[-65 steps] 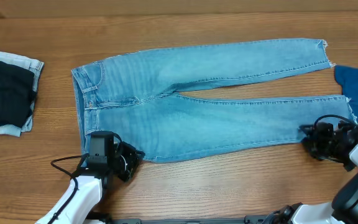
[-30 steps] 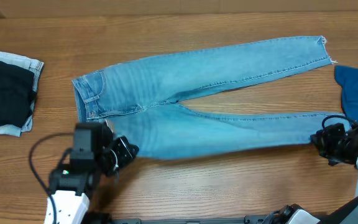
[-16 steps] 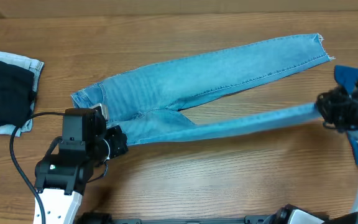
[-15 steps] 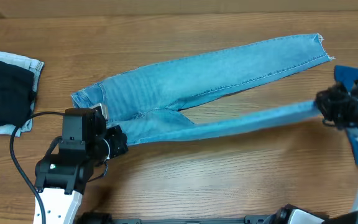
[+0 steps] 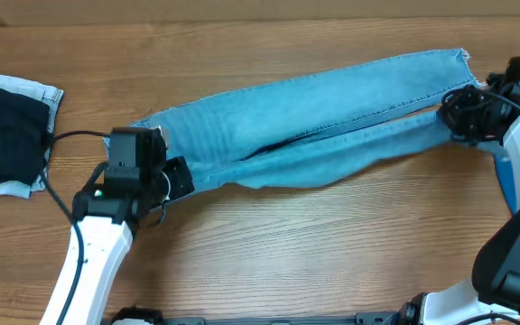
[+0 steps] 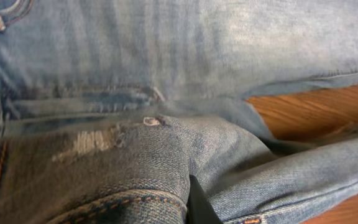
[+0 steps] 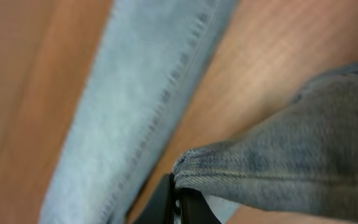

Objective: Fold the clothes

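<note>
The clothes in hand are long light-blue jeans (image 5: pixel 314 99) stretched across the middle of the table, waist to the left and hems to the right. My left gripper (image 5: pixel 177 177) is shut on the near edge of the jeans at the hip, and denim fills the left wrist view around one dark finger (image 6: pixel 196 205). My right gripper (image 5: pixel 450 113) is shut on the hem of the near leg, held close beside the far leg's hem. The right wrist view shows the hem (image 7: pixel 260 168) pinched between dark fingers (image 7: pixel 166 202). The near leg sags in a loose fold along the far leg.
A folded pile of dark navy and pale denim (image 5: pixel 7 135) lies at the left edge of the table. A strip of brighter blue cloth (image 5: pixel 505 185) shows at the right edge behind my right arm. Bare wooden tabletop (image 5: pixel 314 253) lies in front of the jeans.
Both grippers have carried the near side of the jeans away from the front edge. The near leg, flat a second ago, is now held up off the table, on its way to the far leg.
</note>
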Controlling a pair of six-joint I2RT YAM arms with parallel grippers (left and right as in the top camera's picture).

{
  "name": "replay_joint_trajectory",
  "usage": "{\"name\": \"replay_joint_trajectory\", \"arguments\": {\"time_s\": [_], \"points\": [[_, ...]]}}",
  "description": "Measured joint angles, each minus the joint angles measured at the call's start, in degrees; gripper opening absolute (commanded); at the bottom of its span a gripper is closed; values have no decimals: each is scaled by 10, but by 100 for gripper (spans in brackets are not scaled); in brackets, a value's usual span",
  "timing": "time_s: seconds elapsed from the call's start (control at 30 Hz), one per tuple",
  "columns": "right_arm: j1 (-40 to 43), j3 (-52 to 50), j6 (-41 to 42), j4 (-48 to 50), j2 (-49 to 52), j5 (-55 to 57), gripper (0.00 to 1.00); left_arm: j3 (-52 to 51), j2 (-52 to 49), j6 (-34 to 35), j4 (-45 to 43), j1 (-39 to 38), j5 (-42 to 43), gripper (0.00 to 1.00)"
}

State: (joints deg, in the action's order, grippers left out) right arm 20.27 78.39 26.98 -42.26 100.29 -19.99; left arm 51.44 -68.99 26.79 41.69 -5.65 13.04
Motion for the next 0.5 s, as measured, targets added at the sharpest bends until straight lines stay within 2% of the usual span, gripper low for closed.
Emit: {"name": "replay_joint_trajectory", "arguments": {"time_s": [0.33,0.5], "points": [[-22,2,35,188,54,-32,4,83,-122,-20,-52,0,-26,4],[-32,3,61,239,78,-32,4,122,-158,-33,-60,0,-52,4]]}}
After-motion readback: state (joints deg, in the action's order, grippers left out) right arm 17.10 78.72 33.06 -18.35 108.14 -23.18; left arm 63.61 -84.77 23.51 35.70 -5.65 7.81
